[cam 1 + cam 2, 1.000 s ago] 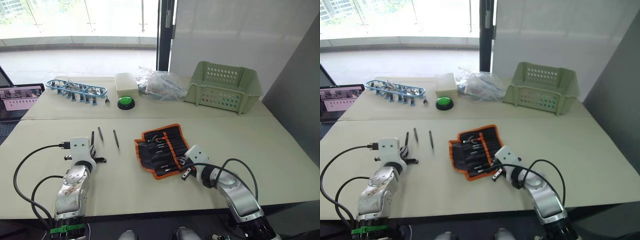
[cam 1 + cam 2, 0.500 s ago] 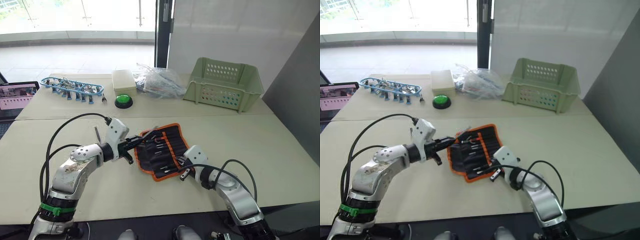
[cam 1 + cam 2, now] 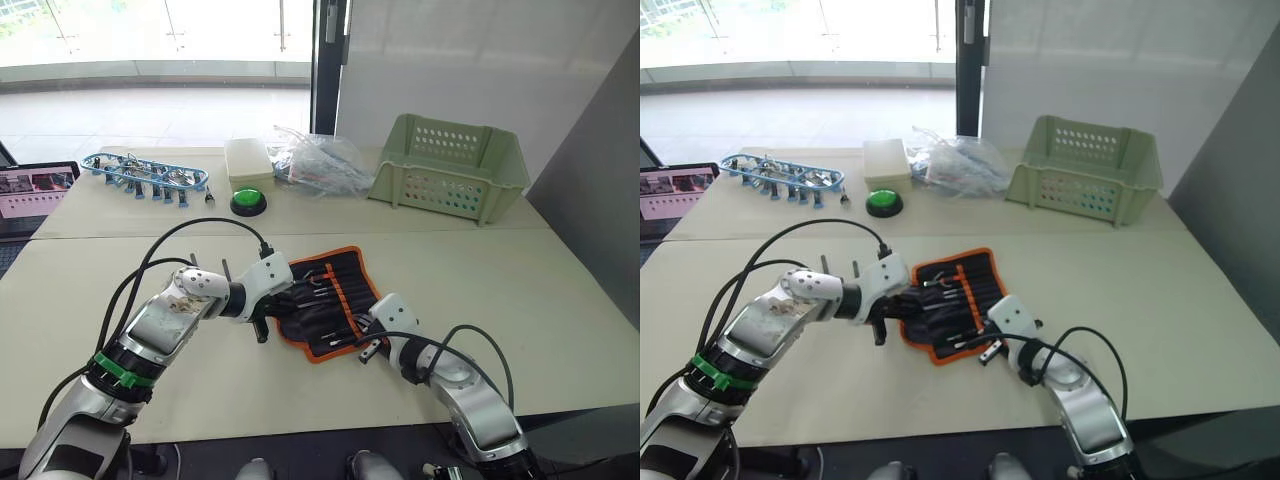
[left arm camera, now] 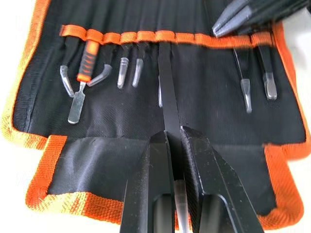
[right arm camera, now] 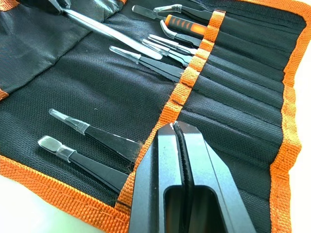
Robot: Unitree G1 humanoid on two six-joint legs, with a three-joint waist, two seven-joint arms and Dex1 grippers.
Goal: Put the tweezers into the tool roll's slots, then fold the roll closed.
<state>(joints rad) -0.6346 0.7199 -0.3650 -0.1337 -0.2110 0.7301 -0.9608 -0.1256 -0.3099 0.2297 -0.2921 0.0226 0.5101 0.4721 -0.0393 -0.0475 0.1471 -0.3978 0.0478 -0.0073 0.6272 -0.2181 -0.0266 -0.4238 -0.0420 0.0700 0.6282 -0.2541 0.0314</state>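
Note:
The tool roll (image 3: 335, 290) lies open on the table, black fabric with orange edging. Several tools sit in its slots (image 4: 146, 37) along the orange band. My left gripper (image 4: 173, 138) is shut on one of the black tweezers (image 4: 167, 92). This tweezer slants above the roll's inner face, its handle end just short of the orange band between filled pockets. My right gripper (image 5: 175, 130) is shut, its tips resting on the roll at the orange band near the right edge. Two more tweezers (image 3: 225, 268) lie on the table left of the roll.
At the back stand a pale green basket (image 3: 450, 165), a crumpled plastic bag (image 3: 320, 165), a white box (image 3: 250, 160), a green button (image 3: 248, 203) and a blue tray of tools (image 3: 145, 172). A screen (image 3: 30, 190) sits at the far left.
My left arm has carried a tweezer from the table's left side over to the roll and holds its handle end just short of the slots. The right gripper has stayed on the roll.

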